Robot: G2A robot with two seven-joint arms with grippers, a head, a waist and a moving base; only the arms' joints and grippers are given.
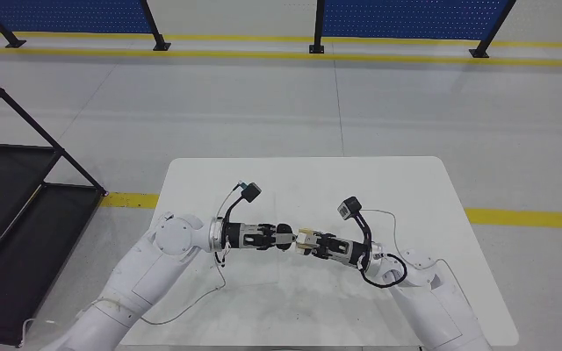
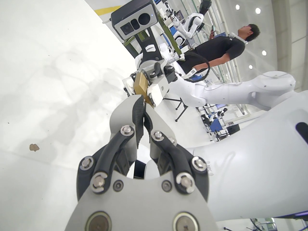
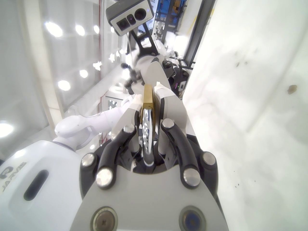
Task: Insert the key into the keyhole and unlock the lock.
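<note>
The white table (image 1: 395, 184) fills the middle of the top view, and both arms meet above it at lower centre of that frame. The right gripper (image 1: 302, 239) enters from the lower right and pinches the brass lock (image 1: 306, 235) between its white fingers (image 3: 168, 97). In the right wrist view the lock body sits at frame centre, clamped on both flat sides, with the chrome shackle (image 3: 146, 131) pointing back toward the wrist. The left gripper (image 1: 287, 235) enters from the lower left, tip to tip with the right one. In the left wrist view its black pads (image 2: 137, 116) are pressed together, and their tips touch the near corner of the lock. The key is probably between the pads, but it cannot be made out.
</note>
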